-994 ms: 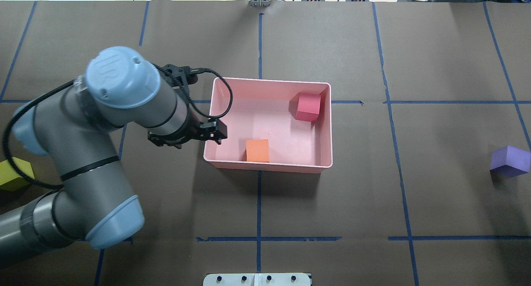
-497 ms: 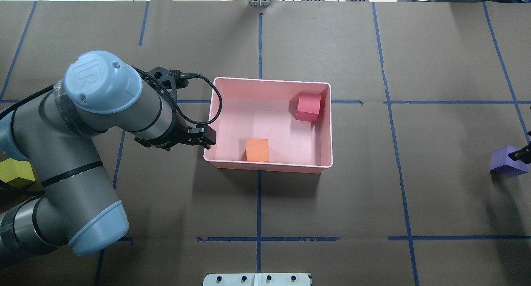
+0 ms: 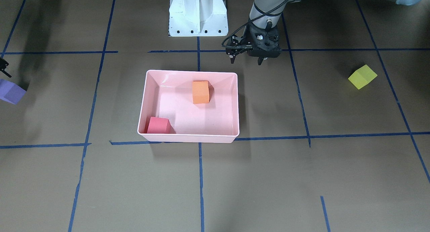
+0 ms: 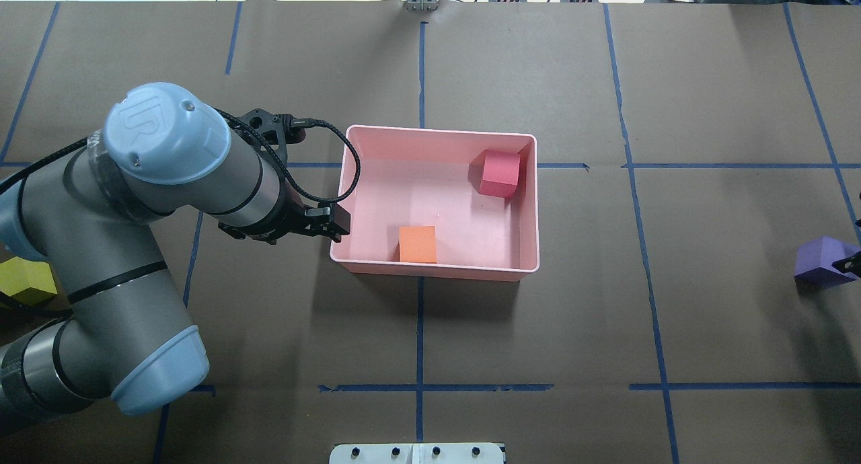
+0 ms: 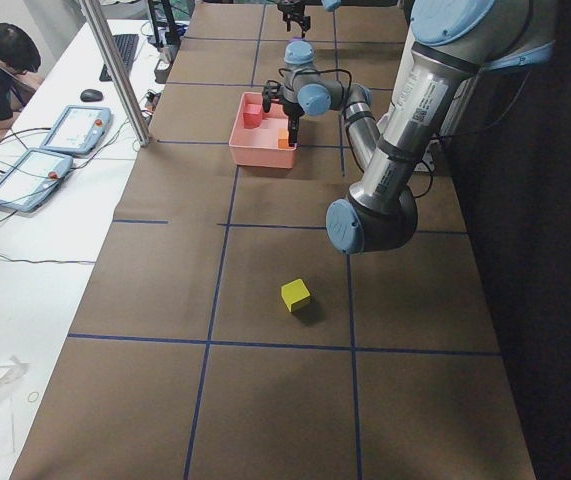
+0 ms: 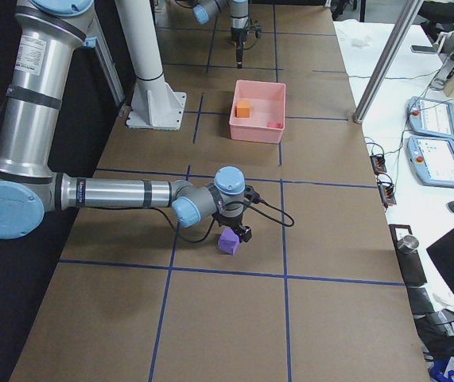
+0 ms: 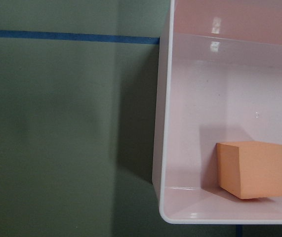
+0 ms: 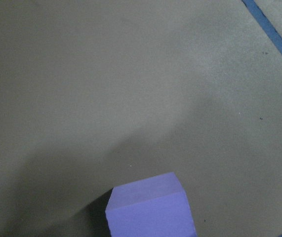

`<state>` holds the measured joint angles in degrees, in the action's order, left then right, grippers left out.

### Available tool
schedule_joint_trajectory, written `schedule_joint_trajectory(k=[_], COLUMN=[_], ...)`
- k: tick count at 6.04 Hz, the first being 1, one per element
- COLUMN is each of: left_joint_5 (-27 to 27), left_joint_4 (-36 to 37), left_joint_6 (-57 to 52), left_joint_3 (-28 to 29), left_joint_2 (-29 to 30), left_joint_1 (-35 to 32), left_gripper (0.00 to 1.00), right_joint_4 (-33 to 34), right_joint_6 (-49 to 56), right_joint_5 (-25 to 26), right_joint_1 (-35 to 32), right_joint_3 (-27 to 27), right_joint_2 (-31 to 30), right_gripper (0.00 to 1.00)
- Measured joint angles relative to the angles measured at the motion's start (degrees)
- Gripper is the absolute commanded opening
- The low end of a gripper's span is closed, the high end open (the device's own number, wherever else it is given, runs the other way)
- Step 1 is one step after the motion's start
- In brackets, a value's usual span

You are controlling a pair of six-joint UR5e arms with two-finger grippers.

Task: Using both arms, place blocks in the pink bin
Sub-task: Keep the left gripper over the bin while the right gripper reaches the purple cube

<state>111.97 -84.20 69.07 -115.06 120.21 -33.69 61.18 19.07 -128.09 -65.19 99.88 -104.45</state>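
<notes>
First, from the front: the left gripper (image 3: pixel 246 61) hangs empty with its fingers spread, just outside the pink bin (image 3: pixel 188 138) at its corner nearest the robot's left. The orange block (image 3: pixel 201 92) lies in the bin by the wall nearest the robot. The red block (image 3: pixel 158 125) sits in the far corner. The yellow-green block (image 3: pixel 362 76) rests on the table (image 3: pixel 302 178), well apart from the bin.

Overhead, the purple block (image 4: pixel 820 261) lies near the picture's right edge, and a sliver of the right gripper (image 4: pixel 850 262) shows at it.

From the right side, that gripper hangs at the purple block, its fingers spread.

The left wrist camera shows the orange block near a bin corner. The right wrist camera shows only the purple block.
</notes>
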Motion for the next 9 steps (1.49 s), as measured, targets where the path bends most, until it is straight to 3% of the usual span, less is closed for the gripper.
schedule_joint_trajectory(k=[8,9], left_joint_5=[-0.1,-0.1], left_joint_4=[-0.2,-0.3], left_joint_6=[0.1,0.1], left_joint_3=[0.8,1.0], left_joint_2=[0.0,0.0], left_joint_1=[0.5,0.5], left_gripper=[1.0,1.0], right_joint_4=[0.5,0.5], right_joint_6=[1.2,1.1], right_joint_5=[0.8,1.4], right_joint_1=[3.6,4.4], right_joint_3=[-5.4,-5.6], right_joint_2=[3.5,3.6], right_gripper=[0.98,0.71])
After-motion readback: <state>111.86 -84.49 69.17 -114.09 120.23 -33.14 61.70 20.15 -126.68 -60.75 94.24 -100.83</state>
